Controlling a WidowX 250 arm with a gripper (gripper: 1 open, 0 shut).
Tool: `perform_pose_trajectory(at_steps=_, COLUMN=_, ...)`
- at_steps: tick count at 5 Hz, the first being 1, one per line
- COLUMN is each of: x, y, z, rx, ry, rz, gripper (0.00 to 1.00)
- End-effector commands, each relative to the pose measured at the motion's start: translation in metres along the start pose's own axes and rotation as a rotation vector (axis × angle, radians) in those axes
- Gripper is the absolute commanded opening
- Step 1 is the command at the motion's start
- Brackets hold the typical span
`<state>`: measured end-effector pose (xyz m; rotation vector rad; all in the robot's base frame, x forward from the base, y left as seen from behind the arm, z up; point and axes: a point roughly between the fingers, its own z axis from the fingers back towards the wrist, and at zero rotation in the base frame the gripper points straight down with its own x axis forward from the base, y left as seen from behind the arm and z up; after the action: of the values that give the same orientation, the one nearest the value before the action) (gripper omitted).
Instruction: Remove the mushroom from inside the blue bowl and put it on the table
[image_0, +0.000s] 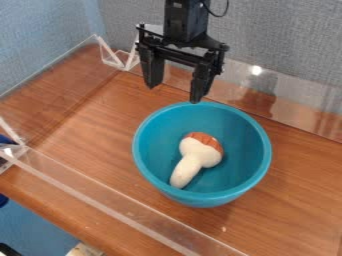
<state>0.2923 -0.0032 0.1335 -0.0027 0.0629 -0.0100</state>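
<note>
One view, from above and in front of the work area. Table (94, 120): brown wood grain with a reddish tint, glossy enough to catch pale reflections toward the far edge. Clear acrylic walls (80, 195) edge it; the near wall runs diagonally across the lower left, another follows the far side, both showing mostly as bright edges and glare. Behind the far wall, a blue-grey textured backdrop (60, 25) fills the top of the view. At the left edge, a bit of white and blue hardware, too cropped to identify. Lower left corner, outside the wall, is dark blue.

Bowl (235, 178): round, deep, glossy teal-blue, standing upright on the table right of centre, near the front wall. Interior smooth, with a soft highlight on the rim.

Mushroom (195, 160): lies on its side inside the bowl, on the bottom. Thick cream stem points toward the lower left; orange-brown cap toward the upper right, near the bowl's centre. It is much smaller than the bowl.

Gripper (177, 82): black, pointing straight down, hanging above the table just behind the bowl's far rim. Its fingers (198, 85) stand wide apart with nothing between them. It touches neither bowl nor mushroom. The arm rises out of the top of the view.
</note>
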Motion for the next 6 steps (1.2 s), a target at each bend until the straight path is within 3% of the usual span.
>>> perform_pose_trajectory(at_steps=1, x=-0.005, y=-0.022, z=-0.018, rx=0.011, ry=0.045, rz=-0.249, gripper=1.0)
perform_pose_trajectory(at_steps=2, x=-0.014, y=-0.067, z=-0.064, rx=0.004, ry=0.124, rz=-0.499, gripper=1.0)
perform_pose_trajectory(at_steps=3, x=0.0, y=-0.117, z=-0.101, rx=0.01, ry=0.155, rz=-0.665, gripper=1.0)
perform_pose_trajectory(at_steps=4, x=-0.002, y=-0.114, z=-0.107, rx=0.017, ry=0.156, rz=-0.671, gripper=0.0)
perform_pose_trajectory(at_steps=6, x=-0.009, y=-0.107, z=-0.102, rx=0.016, ry=0.157, rz=-0.67, gripper=0.0)
